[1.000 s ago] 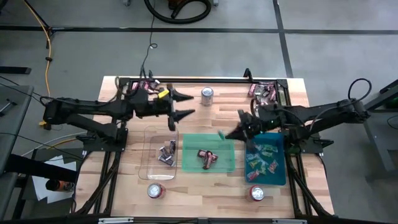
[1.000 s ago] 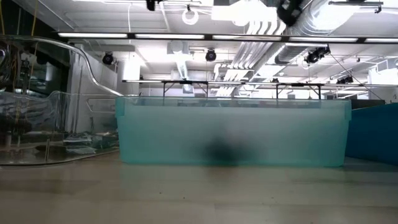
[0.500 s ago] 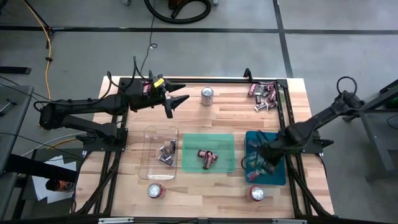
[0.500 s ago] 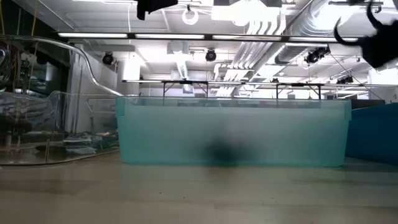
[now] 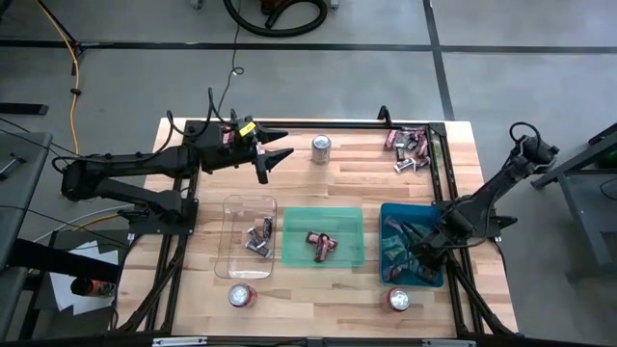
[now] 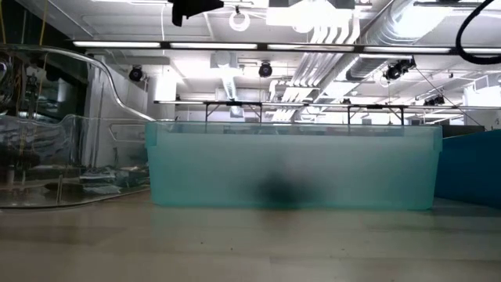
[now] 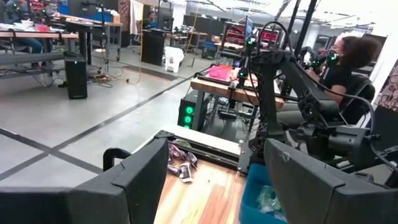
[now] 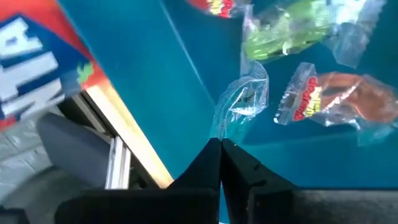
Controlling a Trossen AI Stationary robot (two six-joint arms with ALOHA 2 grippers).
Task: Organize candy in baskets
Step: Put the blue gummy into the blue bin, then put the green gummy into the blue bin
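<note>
- Since the earlier frame, your right gripper (image 5: 416, 262) has left the green basket's (image 5: 324, 237) far corner and dropped into the teal basket (image 5: 434, 275); your left gripper (image 5: 275, 152) has drawn back toward the bench's (image 5: 318, 183) far edge.
- Clear basket (image 5: 249, 238): a few dark and silver candies (image 5: 258, 239). Green basket: maroon-brown candies (image 5: 322, 244) at its middle. Teal basket: green and pink candies (image 5: 397, 243).
- Loose candies (image 5: 409, 148) lie at the far right corner, well apart from either gripper.
- The right wrist view alone shows the wrappers closely: a clear-wrapped candy (image 8: 246, 99) touches the fingertips (image 8: 217, 149), which are pressed together, clamping the end of its wrapper.
- The low view shows only the basket walls, the green one's contents a dark blur.
- Left gripper: fingers spread, empty, above the bench.
</note>
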